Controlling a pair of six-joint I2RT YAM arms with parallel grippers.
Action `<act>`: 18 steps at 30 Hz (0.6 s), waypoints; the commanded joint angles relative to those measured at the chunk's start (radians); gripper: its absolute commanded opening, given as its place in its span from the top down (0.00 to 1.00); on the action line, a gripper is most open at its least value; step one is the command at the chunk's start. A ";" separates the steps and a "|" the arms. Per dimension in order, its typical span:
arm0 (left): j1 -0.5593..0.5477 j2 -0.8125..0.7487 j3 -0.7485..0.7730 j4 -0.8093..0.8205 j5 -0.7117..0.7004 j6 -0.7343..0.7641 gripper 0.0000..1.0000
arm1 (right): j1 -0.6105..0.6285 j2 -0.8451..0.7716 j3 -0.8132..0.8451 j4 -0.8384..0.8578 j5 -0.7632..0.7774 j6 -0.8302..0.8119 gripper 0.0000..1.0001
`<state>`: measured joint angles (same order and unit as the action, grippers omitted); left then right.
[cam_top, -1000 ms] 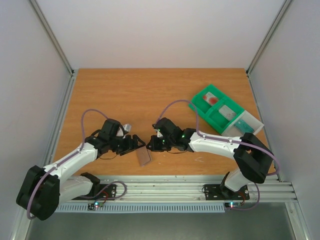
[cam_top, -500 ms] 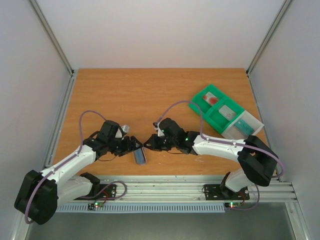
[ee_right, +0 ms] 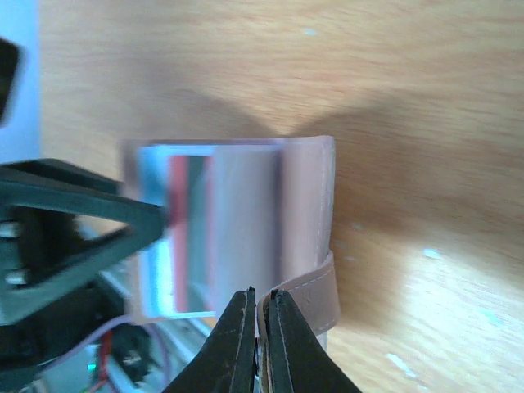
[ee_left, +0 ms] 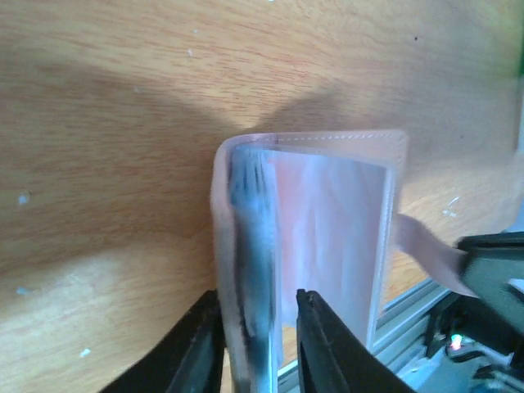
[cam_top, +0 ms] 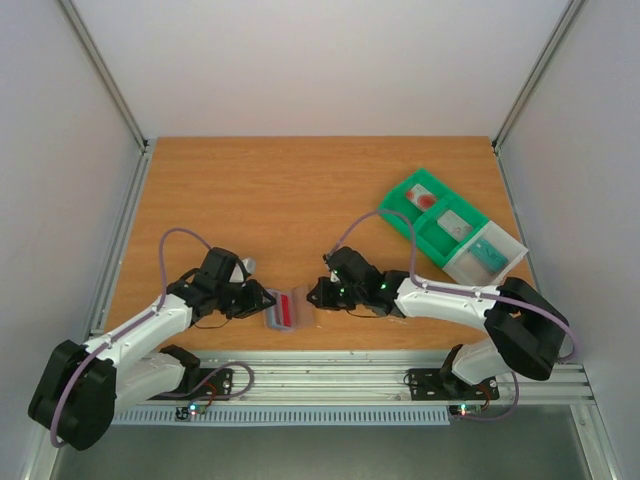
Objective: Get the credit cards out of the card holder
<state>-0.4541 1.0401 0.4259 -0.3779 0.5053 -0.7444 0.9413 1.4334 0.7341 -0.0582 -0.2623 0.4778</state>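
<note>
The card holder (cam_top: 276,314) lies spread near the table's front edge, between both grippers. A red credit card (cam_top: 291,309) shows inside it. The right wrist view shows the red card (ee_right: 180,221) beside a teal-green card (ee_right: 196,237), both blurred. My left gripper (cam_top: 266,300) has its jaws closed in around the holder's left flap (ee_left: 250,270), a thick grey-blue stack seen edge-on. My right gripper (ee_right: 262,295) is shut on the holder's tan strap (ee_right: 315,295). In the top view the right gripper (cam_top: 314,296) sits at the holder's right side. A pale pink panel (ee_left: 327,221) faces the left wrist camera.
A green compartmented tray (cam_top: 410,222) stands at the back right, with red, grey and teal patches in its sections. The aluminium rail (cam_top: 380,375) runs just in front of the holder. Bare wood lies behind and to the left.
The holder, seen edge-on half a second ago, now lies spread open with red showing. The right gripper drew the strap rightward. The left jaws narrowed around the left flap.
</note>
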 commanded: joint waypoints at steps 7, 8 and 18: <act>-0.003 0.009 0.013 0.094 0.045 -0.013 0.99 | -0.037 0.021 -0.016 -0.177 0.121 -0.065 0.89; -0.003 0.019 0.017 0.098 0.049 -0.015 0.99 | -0.038 0.018 -0.002 -0.204 0.126 -0.073 0.86; -0.003 0.075 0.030 0.134 0.057 -0.017 1.00 | -0.035 -0.089 0.134 -0.434 0.131 -0.141 0.68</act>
<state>-0.4541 1.0931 0.4271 -0.3222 0.5396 -0.7555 0.9085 1.3983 0.8234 -0.4065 -0.1413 0.3714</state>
